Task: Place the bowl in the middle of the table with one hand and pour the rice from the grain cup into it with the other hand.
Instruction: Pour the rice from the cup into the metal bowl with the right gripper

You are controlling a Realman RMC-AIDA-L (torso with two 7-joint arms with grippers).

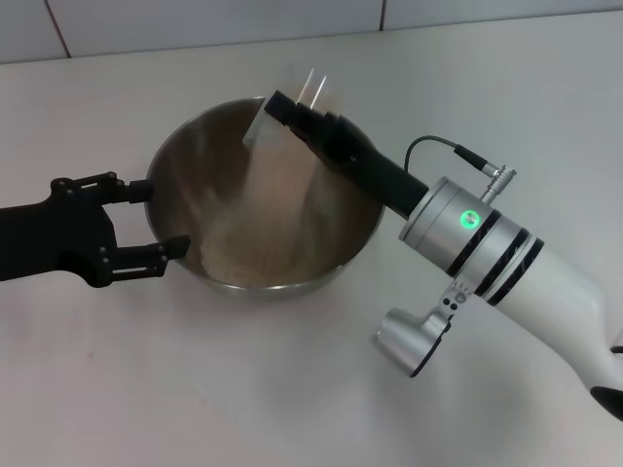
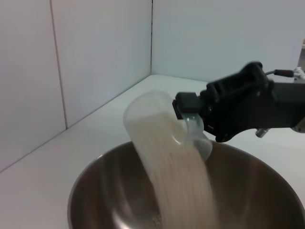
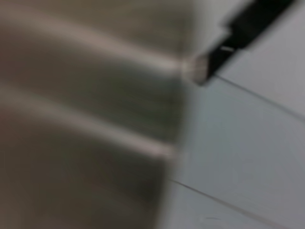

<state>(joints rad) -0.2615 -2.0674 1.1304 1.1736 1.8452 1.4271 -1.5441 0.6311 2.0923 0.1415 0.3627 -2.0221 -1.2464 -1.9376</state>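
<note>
The steel bowl [image 1: 336,248] stands at the middle of the white table [image 1: 146,389]. My right gripper [image 1: 284,109] is shut on the clear grain cup [image 1: 310,89] and holds it tipped steeply over the bowl's far side. Rice [image 1: 268,185] streams from the cup onto a pile in the bowl's bottom. The left wrist view shows the cup [image 2: 152,112], the falling rice [image 2: 178,186], the bowl [image 2: 90,183] and my right gripper [image 2: 193,112]. My left gripper [image 1: 161,219] is open at the bowl's left side, its fingers spread beside the rim. The right wrist view shows the cup as a close blur, a fingertip and the tiled wall.
A grey-white tiled wall [image 1: 195,24] runs along the table's far edge. My right arm [image 1: 487,238] reaches over the table from the right, with a cable at its wrist.
</note>
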